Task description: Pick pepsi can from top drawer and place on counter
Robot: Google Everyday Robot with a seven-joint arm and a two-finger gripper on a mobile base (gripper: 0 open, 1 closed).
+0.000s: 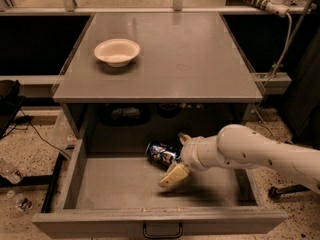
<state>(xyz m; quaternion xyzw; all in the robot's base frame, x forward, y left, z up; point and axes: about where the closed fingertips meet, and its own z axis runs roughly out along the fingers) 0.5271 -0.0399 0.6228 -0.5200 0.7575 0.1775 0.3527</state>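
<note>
1 white bowl (117, 52), power strip (260, 2) w/ cable (286, 41) back right, bottle (9, 171) on floor (35, 149) left.

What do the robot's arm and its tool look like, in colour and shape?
The arm is a thick, smooth, rounded white shell with a few small dark dots and a ring seam near the wrist. No cables or markings show. The tool, inside the drawer next to the can, has two flat, tapering tan fingers.
</note>
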